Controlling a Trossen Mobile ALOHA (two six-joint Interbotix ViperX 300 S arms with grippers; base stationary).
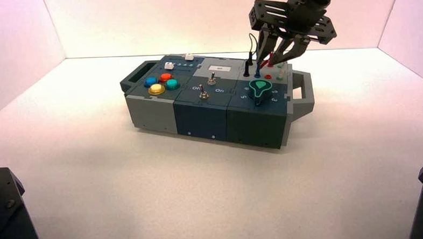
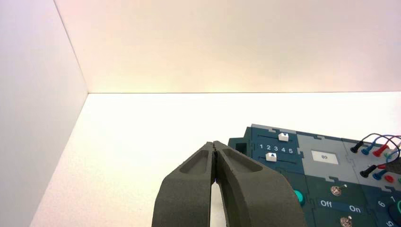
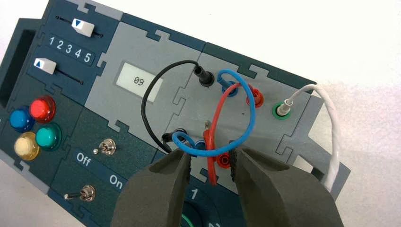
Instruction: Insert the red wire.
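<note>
Straddling the red wire (image 3: 213,137) with fingers apart, the right pincer (image 3: 211,177) sits over the box's (image 1: 198,117) socket field, the loose plug just beside the near red socket (image 3: 223,161), probably ready to clamp. The left pincer (image 2: 215,150) waits closed, clear.

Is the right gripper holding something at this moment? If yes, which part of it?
The right gripper straddles the red wire's loose plug, but its fingers are apart and do not press it. The left gripper is shut on nothing.
</note>
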